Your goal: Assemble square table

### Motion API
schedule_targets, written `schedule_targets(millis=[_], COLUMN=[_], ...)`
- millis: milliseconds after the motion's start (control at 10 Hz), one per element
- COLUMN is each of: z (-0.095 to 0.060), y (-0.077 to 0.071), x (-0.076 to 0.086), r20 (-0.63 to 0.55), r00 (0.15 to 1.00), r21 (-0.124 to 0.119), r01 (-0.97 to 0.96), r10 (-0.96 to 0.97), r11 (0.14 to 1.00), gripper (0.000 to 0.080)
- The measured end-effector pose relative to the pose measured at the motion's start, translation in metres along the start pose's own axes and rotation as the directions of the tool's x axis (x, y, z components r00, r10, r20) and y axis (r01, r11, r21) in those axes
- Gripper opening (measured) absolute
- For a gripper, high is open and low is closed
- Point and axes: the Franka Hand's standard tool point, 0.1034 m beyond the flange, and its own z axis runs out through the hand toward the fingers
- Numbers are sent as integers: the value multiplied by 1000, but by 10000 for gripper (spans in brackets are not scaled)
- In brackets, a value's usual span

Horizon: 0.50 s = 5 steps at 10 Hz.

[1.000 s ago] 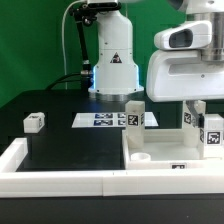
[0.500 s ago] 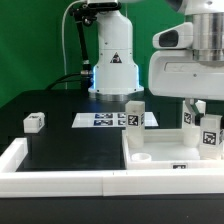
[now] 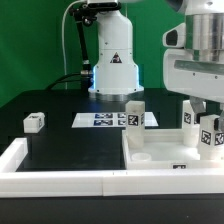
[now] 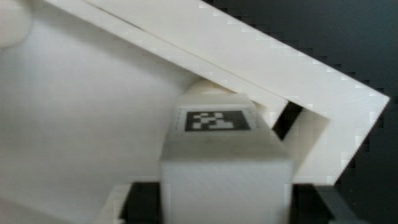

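Gripper (image 3: 205,107) clenched on an upright leg (image 3: 209,134), its long axis vertical directly beneath, over the square table slab (image 3: 165,148) beside a rim corner, at the exterior view's right of the bench (image 3: 60,145).

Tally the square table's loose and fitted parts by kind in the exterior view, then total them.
Block legs: 4
Square slab: 1
Total: 5

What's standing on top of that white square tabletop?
Three upright tagged legs: corner leg, rear leg, and held leg in the gripper. Whether that one touches the tabletop is hidden.
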Motion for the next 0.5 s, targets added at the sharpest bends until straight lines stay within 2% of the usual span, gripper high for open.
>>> schedule_targets(millis=[200,400,500], z=[0,0,0], y=[0,0,-1], x=[0,0,-1], r20=[0,0,1], r00=[992,994,998], r21=[1,0,0], r01=[-126,-111,-60], r10=[126,111,60], r11=[992,994,998], gripper=[291,297,497])
